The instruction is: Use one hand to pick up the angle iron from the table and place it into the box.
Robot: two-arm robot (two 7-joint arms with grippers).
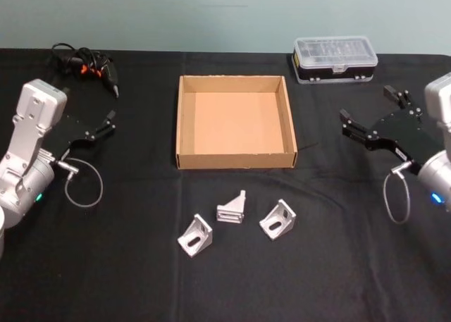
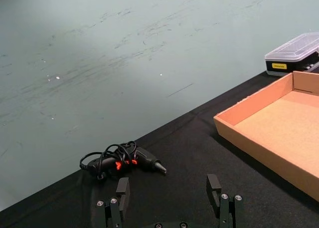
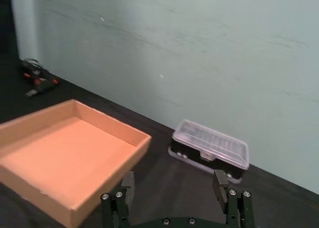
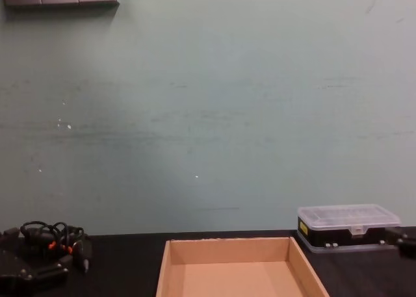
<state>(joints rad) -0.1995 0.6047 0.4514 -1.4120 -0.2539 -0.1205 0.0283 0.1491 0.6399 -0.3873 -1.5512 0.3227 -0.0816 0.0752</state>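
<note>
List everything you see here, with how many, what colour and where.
table: one, black, under everything
box: one, tan cardboard, empty, middle of the table
angle irons: three, silver, in a row in front of the box
case: one, black with clear lid, behind the box to its right
corded tool: one, black and orange, far left corner
left gripper: one, black, open, left of the box
right gripper: one, black, open, right of the box

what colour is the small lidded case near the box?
The small case: black base, clear lid; best in right wrist view.
</note>
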